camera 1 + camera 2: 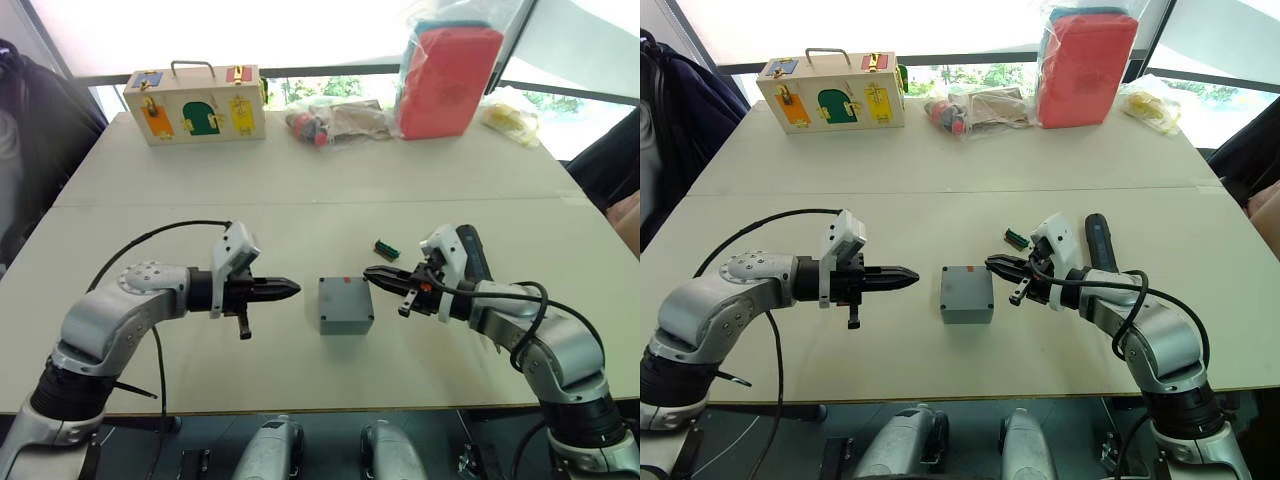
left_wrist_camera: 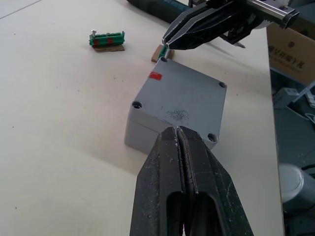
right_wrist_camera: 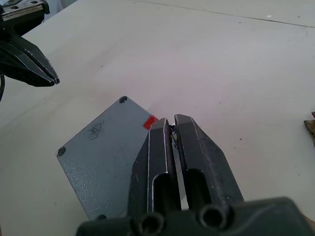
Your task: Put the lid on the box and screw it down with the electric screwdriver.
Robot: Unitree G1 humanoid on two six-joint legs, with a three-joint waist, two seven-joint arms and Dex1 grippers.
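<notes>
The grey box [image 1: 347, 322] stands in the middle of the table with the lid [image 1: 345, 298] lying flat on top of it, its corner holes showing. A red mark [image 2: 155, 75] sits at one edge. My left gripper [image 1: 296, 289] is shut and points at the box from the left, a short gap away. From the right, my right gripper [image 1: 368, 273] reaches to the box's far right corner, its fingers [image 3: 189, 142] pinched on what looks like a small screw. The electric screwdriver [image 1: 1095, 240] lies on the table just behind my right arm.
A small green holder [image 1: 387, 249] lies just beyond the box. At the table's far edge stand a wooden box with coloured doors [image 1: 196, 103], some bagged items [image 1: 335, 120], a red case in a plastic bag [image 1: 448, 75] and a yellow bag [image 1: 512, 112].
</notes>
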